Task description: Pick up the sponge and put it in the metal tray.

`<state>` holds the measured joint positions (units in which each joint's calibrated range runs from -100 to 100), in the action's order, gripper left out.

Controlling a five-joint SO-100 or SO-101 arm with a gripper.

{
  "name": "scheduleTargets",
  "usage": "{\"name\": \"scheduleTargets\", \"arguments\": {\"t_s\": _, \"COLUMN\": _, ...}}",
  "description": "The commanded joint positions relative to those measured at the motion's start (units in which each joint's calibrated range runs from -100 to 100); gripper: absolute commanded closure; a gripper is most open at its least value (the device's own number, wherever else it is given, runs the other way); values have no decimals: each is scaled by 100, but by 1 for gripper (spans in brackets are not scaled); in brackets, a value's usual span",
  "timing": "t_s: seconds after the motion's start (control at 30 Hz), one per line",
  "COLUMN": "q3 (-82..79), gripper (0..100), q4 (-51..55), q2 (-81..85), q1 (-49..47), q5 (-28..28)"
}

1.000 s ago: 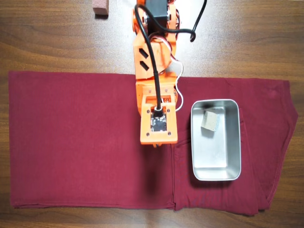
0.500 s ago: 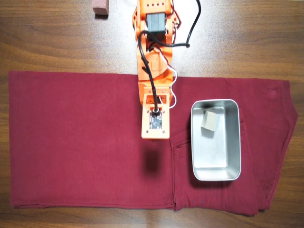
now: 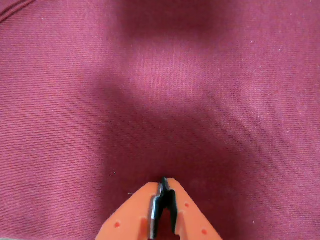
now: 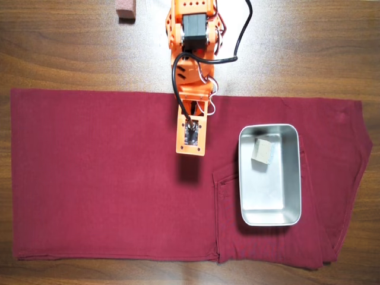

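Sponge (image 4: 262, 151) rests in the metal tray (image 4: 291, 178) at right; empty gripper (image 3: 164, 183), jaws closed, could snag the cloth (image 4: 101, 172).

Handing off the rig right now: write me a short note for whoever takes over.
Gripper: shut, empty, hanging above bare red cloth, to the left of the metal tray in the overhead view.
Sponge: lying inside the tray, in its upper part in the overhead view.
Pinkish block: on the wooden table at the top edge, untouched.
Done: sponge is in the tray.
Left: nothing on the placement; probably just park the arm.
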<state>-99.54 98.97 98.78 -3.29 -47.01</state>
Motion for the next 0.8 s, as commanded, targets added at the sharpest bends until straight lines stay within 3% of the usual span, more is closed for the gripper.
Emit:
{"name": "scheduleTargets", "arguments": {"t_s": 0.0, "q3": -46, "gripper": 100, "q4": 103, "q2": -38, "q1": 3, "q5": -10}}
{"name": "scheduleTargets", "arguments": {"t_s": 0.77, "q3": -46, "gripper": 100, "q4": 103, "q2": -38, "q1": 3, "q5": -34}}
